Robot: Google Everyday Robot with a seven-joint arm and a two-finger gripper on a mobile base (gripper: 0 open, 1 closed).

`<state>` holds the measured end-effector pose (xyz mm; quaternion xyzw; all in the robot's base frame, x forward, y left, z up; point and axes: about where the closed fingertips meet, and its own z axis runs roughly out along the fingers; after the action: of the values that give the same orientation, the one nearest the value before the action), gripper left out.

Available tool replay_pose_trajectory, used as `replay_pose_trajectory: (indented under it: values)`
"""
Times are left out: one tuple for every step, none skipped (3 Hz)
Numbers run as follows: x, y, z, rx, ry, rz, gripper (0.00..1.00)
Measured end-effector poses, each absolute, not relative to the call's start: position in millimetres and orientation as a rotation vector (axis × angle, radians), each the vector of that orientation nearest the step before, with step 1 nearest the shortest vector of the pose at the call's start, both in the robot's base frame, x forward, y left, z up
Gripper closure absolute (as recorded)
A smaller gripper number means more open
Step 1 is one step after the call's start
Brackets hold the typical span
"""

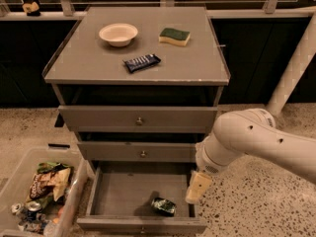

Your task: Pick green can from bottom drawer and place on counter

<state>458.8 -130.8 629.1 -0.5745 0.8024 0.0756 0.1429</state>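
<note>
The green can point(163, 206) lies on its side in the open bottom drawer point(123, 191), near the front right corner. My gripper point(197, 187) hangs at the end of the white arm point(256, 137) over the drawer's right edge, just right of and above the can, apart from it. The counter point(94, 63) is the grey cabinet top above the three drawers. It carries a cream bowl point(118, 34), a green and yellow sponge point(175, 36) and a dark snack bar point(142, 62).
The two upper drawers point(138, 118) are shut. A clear bin point(34, 196) with snack bags and silver cans stands on the floor at the left. A white post point(296, 63) leans at the right. A railing runs behind the cabinet.
</note>
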Motion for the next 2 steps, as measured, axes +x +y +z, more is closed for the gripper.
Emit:
replay_pose_trajectory:
  values:
    - [462,-130,615,-1.639,2.291,0.153,0.0]
    - [451,-124,555,-1.68,2.281,0.065,0.0]
